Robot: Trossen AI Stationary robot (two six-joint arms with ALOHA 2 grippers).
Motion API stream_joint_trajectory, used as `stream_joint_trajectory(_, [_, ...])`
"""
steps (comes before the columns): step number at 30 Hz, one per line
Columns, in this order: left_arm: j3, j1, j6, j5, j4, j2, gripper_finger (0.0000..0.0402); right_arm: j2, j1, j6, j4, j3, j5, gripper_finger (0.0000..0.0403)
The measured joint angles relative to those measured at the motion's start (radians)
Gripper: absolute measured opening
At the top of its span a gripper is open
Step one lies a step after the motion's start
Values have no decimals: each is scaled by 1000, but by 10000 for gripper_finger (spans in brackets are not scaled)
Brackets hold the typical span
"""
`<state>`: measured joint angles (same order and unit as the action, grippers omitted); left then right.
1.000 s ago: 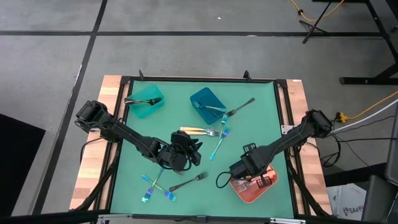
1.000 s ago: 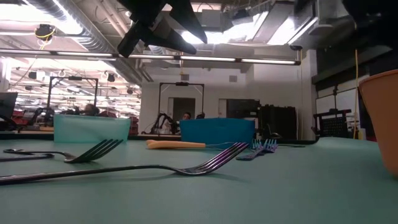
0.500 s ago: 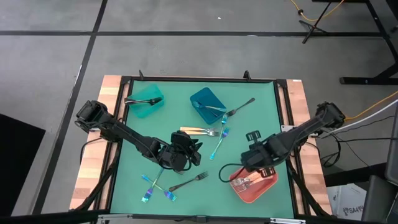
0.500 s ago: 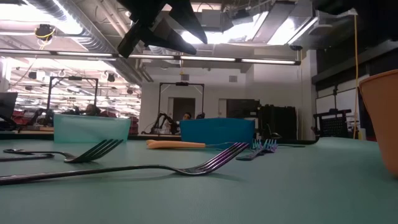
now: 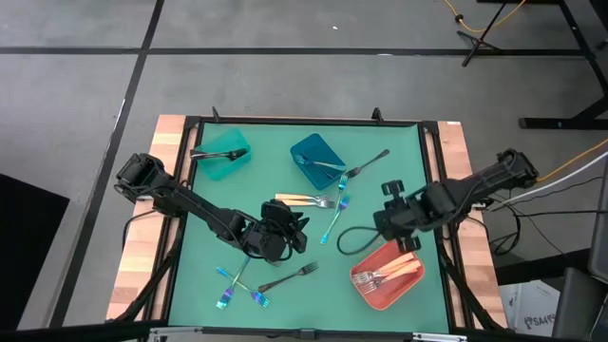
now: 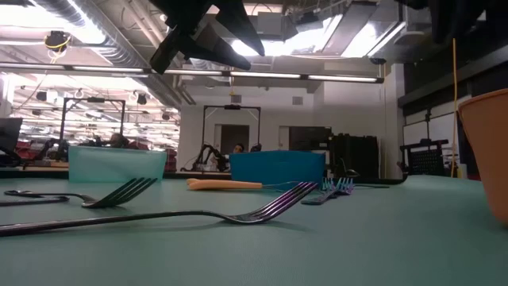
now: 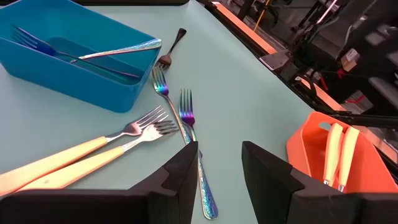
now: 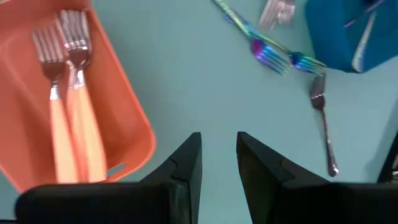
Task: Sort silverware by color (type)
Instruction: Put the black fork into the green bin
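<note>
The right claw (image 5: 388,211) has lifted off the coral bin (image 5: 410,282) at the lower right of the high view and swung up-frame, so it now hangs over bare worktop (image 5: 380,171) right of centre. It carries nothing, and its fingers (image 8: 186,163) stand a little apart with only green surface between them. The bin holds two gold-handled forks (image 5: 389,276). The left claw (image 5: 296,231) has not moved; it hovers well above the worktop near the middle of the frame, fingers (image 7: 180,177) parted and empty, just down-frame of two more gold forks (image 5: 302,200) lying side by side.

Outward from there, two iridescent forks (image 5: 335,218) lie crossed at centre and a dark fork (image 5: 366,164) lies toward the blue bin (image 5: 317,158), which already holds forks. The teal bin (image 5: 222,155) at upper left carries one fork across it. At lower left sit more iridescent forks (image 5: 232,284) and one dark fork (image 5: 289,277).

These forks look light, stiff, thin and slick, and they lie flat against the worktop, so there is little to bite. I would pinch across the narrow handle near mid-length, where it balances, and choose one lying clear of its neighbours; the crossed pairs would likely drag each other.
</note>
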<state>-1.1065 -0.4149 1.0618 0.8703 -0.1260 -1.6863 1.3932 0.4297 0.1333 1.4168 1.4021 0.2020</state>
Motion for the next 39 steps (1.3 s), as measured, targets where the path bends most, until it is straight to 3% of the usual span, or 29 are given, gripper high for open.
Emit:
stream_joint_trajectory(16, [0, 0, 0, 0, 0, 0, 118, -18, -337, -297, -13, -2, 16, 90])
stream_joint_trajectory(22, [0, 0, 0, 0, 0, 0, 118, -18, -472, -416, -85, -76, 16, 90])
stream_joint_trajectory(27, [0, 0, 0, 0, 0, 0, 118, -18, -590, -554, -221, -179, -2, 90])
stream_joint_trajectory(39, [0, 0, 0, 0, -1, 0, 118, -18, -910, -809, -660, -430, -200, 90])
